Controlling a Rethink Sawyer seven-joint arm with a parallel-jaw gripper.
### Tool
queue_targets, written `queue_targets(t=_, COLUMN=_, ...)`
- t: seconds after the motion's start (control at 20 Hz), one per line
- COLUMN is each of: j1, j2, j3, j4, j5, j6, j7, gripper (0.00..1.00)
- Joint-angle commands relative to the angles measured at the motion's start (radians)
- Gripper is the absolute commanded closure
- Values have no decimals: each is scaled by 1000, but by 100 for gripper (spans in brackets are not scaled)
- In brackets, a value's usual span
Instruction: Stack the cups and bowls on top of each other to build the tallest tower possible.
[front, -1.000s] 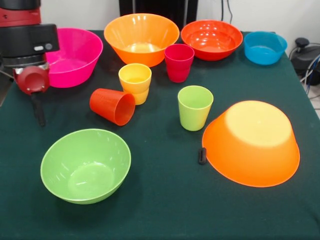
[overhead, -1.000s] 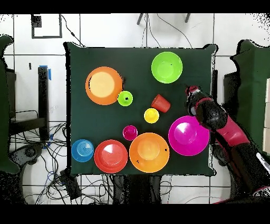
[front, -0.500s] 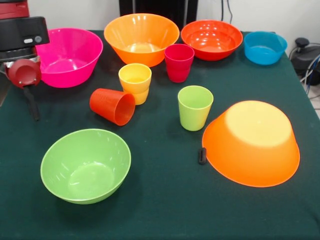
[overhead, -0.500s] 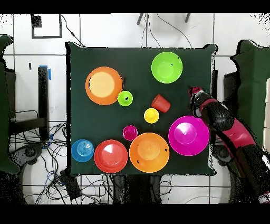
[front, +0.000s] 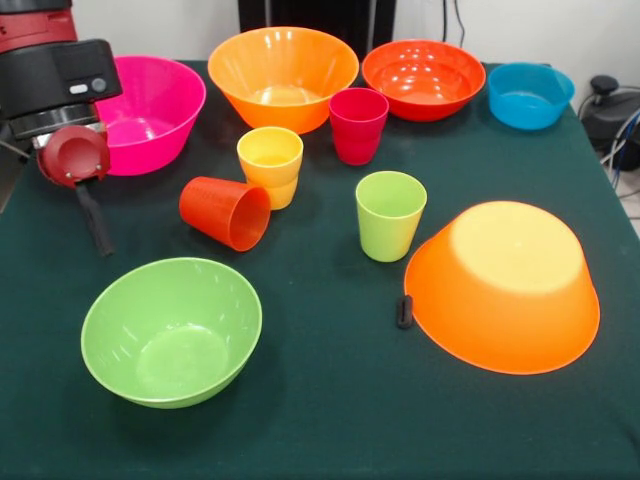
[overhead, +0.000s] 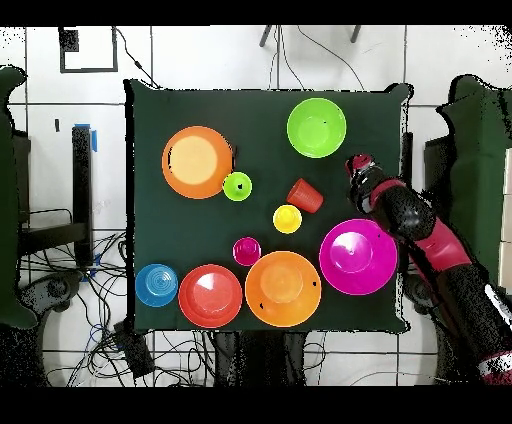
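My gripper (front: 96, 228) hangs at the left table edge, between the pink bowl (front: 150, 110) and the lime green bowl (front: 172, 330), holding nothing. From overhead the gripper (overhead: 357, 163) is right of the orange-red cup (overhead: 305, 195). That cup (front: 225, 212) lies on its side. The yellow cup (front: 270, 165), crimson cup (front: 358, 125) and lime green cup (front: 389, 214) stand upright. An orange bowl (front: 283, 75), a red-orange bowl (front: 423, 78) and a blue bowl (front: 530, 95) line the far edge. Another orange bowl (front: 503, 285) lies upside down at the right.
A small black piece (front: 404, 311) lies on the dark green cloth (front: 330, 420) against the upturned orange bowl's rim. Cables and a black device (front: 610, 110) sit off the table's right side. Nothing is stacked on anything.
The gripper drew back toward the left edge, then swung right over the cloth, closer to the orange-red cup. No cup or bowl moved.
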Motion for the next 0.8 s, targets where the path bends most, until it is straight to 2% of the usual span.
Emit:
queue_targets(t=0.05, j1=33, j2=27, j3=60, j4=-58, j5=-79, j6=174, j7=-230, gripper=0)
queue_targets(t=0.8, j1=109, j2=0, j3=4, j4=-105, j5=-102, j6=159, j7=-162, gripper=0)
